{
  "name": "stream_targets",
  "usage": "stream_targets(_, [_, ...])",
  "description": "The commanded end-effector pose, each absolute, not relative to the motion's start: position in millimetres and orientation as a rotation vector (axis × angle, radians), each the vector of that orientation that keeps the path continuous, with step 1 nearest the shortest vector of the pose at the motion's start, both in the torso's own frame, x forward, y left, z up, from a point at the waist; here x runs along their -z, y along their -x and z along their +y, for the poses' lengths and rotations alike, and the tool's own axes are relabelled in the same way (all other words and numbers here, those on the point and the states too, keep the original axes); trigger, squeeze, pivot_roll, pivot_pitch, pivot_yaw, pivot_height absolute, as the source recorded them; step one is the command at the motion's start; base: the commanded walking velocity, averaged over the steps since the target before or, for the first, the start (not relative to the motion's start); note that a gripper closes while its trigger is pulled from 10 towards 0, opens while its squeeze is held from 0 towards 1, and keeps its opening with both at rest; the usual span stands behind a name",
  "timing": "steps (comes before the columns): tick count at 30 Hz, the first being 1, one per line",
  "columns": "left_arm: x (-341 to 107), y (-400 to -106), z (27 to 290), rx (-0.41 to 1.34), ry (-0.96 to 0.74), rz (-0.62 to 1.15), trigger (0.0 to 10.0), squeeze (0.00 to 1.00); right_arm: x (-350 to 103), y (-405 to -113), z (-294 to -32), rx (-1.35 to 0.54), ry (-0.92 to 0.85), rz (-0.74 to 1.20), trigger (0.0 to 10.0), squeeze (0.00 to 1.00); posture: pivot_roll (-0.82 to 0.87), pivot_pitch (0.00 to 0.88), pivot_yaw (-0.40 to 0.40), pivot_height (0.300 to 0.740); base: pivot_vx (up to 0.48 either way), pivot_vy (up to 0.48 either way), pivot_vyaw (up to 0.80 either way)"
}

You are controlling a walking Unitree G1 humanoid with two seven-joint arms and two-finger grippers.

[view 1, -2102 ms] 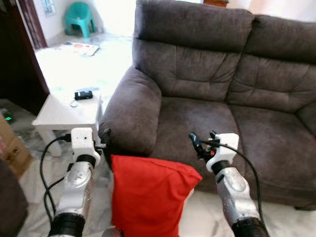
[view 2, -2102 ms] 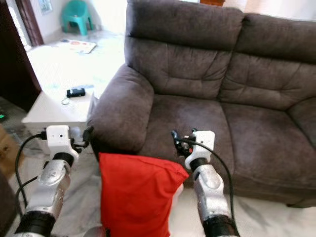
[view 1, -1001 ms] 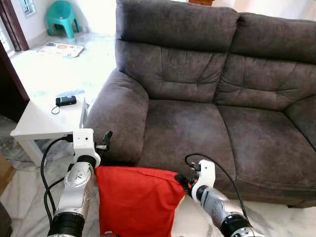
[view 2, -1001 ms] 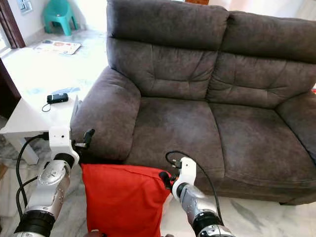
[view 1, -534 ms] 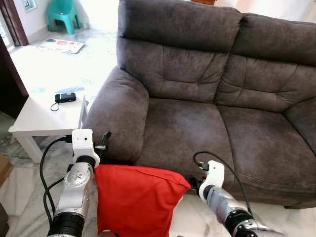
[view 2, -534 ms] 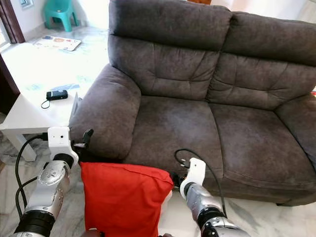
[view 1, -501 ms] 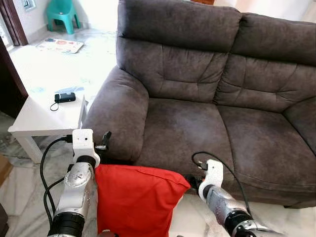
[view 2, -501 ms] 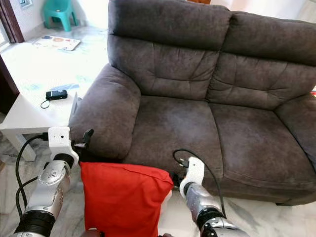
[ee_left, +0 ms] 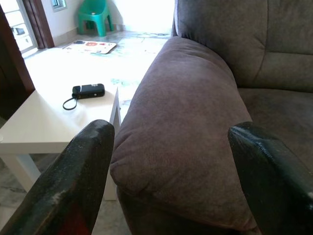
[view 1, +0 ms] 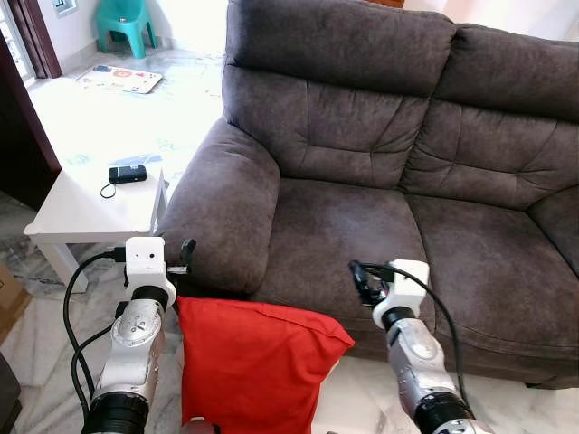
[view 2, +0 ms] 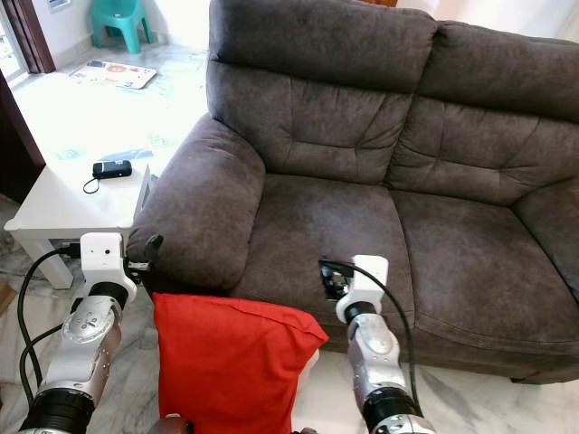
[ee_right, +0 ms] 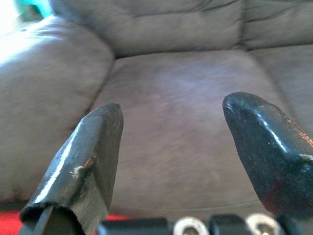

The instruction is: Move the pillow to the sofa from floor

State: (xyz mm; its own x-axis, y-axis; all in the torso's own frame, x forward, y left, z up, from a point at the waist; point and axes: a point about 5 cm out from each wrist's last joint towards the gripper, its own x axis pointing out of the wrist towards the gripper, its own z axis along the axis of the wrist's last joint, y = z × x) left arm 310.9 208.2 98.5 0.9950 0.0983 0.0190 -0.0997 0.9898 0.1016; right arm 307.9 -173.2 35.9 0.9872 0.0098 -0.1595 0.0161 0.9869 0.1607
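The red pillow (view 1: 251,362) stands upright in front of the dark grey sofa (view 1: 362,226), below the seat's front edge, between my two arms. My left forearm lies along its left edge. My left gripper (view 1: 185,254) is open just above the pillow's top left corner, facing the sofa armrest (ee_left: 181,122), with nothing between its fingers (ee_left: 73,181). My right gripper (view 1: 362,277) is open and raised over the seat's front edge, apart from the pillow's right corner. A sliver of red shows below its fingers (ee_right: 83,161).
A white side table (view 1: 81,203) with a small black device (view 1: 128,174) stands left of the armrest. Behind it are a teal plastic chair (view 1: 123,20) and a mat (view 1: 118,78) on pale floor. A dark door frame (view 1: 23,136) and a cardboard box (view 1: 9,294) sit at far left.
My right arm has come down to just above the seat's front edge. The left arm and pillow keep their place; the camera shifted slightly.
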Motion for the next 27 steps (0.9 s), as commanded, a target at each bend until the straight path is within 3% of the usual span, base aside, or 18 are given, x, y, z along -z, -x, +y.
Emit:
stream_targets(1, [-104, -310, 207, -0.092, -0.111, -0.046, 10.0, 0.00, -28, -301, -185, 0.048, -0.156, 0.188, 10.0, 0.00, 0.07, 0.000, -0.144, 0.667, 0.000, 0.000, 0.00])
stream_targets(15, [-103, -318, 204, -0.047, -0.124, -0.022, 10.0, 0.00, -3, -274, -230, 0.162, -0.074, 0.327, 10.0, 0.00, 0.02, 0.000, -0.094, 0.667, 0.000, 0.000, 0.00])
stream_targets(27, [-102, -319, 200, -0.033, -0.111, -0.019, 10.0, 0.00, 31, -248, -210, 0.095, -0.109, 0.517, 10.0, 0.00, 0.03, 0.000, -0.094, 0.667, 0.000, 0.000, 0.00])
